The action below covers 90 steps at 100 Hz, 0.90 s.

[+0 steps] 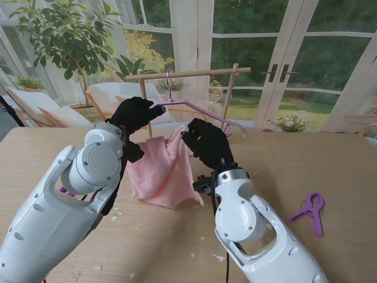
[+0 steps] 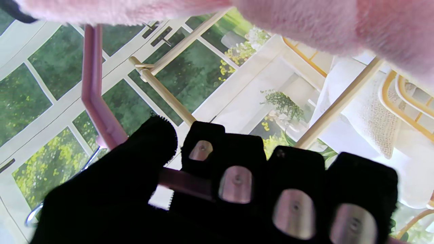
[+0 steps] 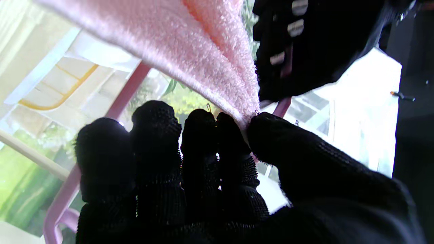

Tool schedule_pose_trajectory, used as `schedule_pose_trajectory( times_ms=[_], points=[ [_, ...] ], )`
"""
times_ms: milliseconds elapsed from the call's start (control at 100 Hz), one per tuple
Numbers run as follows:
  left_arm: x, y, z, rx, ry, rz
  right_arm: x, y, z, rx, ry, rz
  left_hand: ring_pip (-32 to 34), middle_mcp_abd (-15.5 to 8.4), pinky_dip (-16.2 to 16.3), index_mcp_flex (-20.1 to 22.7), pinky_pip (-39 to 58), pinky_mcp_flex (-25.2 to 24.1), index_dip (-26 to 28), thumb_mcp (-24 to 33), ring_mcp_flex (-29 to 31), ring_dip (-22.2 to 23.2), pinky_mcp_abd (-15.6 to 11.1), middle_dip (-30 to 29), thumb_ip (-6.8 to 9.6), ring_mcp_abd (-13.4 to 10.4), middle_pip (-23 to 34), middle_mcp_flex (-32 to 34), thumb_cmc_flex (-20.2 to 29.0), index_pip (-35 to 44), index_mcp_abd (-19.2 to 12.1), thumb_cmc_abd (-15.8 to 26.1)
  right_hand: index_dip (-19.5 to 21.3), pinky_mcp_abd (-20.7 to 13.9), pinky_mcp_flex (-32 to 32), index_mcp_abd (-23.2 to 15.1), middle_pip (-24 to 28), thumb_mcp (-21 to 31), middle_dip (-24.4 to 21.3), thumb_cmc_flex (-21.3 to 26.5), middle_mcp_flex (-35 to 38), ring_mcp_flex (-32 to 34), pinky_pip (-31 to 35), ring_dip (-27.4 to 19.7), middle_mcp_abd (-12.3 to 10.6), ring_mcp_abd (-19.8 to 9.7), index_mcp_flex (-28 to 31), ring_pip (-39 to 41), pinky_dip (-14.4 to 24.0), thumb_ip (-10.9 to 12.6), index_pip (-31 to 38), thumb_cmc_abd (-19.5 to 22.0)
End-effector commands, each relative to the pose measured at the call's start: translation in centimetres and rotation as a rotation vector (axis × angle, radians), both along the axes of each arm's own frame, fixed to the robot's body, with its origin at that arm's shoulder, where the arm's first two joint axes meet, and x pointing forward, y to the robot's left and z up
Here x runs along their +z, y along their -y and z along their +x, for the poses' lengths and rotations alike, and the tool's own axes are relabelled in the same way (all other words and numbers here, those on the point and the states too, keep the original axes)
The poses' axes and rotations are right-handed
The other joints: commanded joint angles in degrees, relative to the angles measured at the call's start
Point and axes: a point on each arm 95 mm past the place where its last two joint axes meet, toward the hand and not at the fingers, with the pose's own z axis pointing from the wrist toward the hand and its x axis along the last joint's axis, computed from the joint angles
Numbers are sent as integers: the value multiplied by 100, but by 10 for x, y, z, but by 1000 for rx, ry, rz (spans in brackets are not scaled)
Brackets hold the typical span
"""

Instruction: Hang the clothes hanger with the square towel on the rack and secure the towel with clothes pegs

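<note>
Left hand (image 1: 134, 114) is closed on the stiff, light hanger (image 1: 203, 114). Right hand (image 1: 205, 141) pinches the towel (image 1: 162, 174) edge: soft, limp; grip edges.

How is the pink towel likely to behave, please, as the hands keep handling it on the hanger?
Probably floppy: the towel sags in folds from the hanger to the table. Likely light, since the right hand lifts an edge by a fingertip pinch. Its fuzzy pile may grip rather than slip.

Open table (image 1: 330, 165) lies right; the rack (image 1: 188, 75) and draped towel (image 1: 162, 171) block the middle.
</note>
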Motion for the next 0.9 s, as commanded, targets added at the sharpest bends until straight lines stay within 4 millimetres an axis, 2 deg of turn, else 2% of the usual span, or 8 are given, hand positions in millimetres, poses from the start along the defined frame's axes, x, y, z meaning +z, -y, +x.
schedule_pose_trajectory(
  times_ms=[0,180,610,890],
  points=[
    [3,0,-3,-12,5,-17,9,2,0,-13,2,26,600,-302,281,281,1691,244,226,105,219,-31,-75,65,148,4,283,277,-252,130,11,147,108,-271,283,-87,224,-44,93,152,105,264,422,89,70,74,95,241,2226,20,293,256],
    [9,-6,-6,10,11,-59,6,16,-1,-60,-41,64,604,-275,310,303,1691,228,226,134,216,-28,4,60,123,57,299,275,-292,123,27,186,159,-459,1008,3,325,19,194,32,338,818,855,105,122,58,314,589,1997,45,307,250],
    [24,-15,-10,54,27,-102,-22,41,-3,-137,-104,62,626,-241,376,299,1691,214,226,-4,215,1,84,79,98,92,323,271,-218,134,68,355,238,-538,1231,25,399,124,258,15,346,967,964,65,136,16,324,676,1774,73,368,177],
    [29,-20,-12,54,38,-95,-31,53,0,-185,-130,74,664,-257,420,409,1691,212,226,17,219,-1,91,87,136,72,383,279,-171,137,61,250,286,-569,1278,7,439,189,289,7,323,967,997,48,118,-4,298,699,1678,96,425,125]
  ],
)
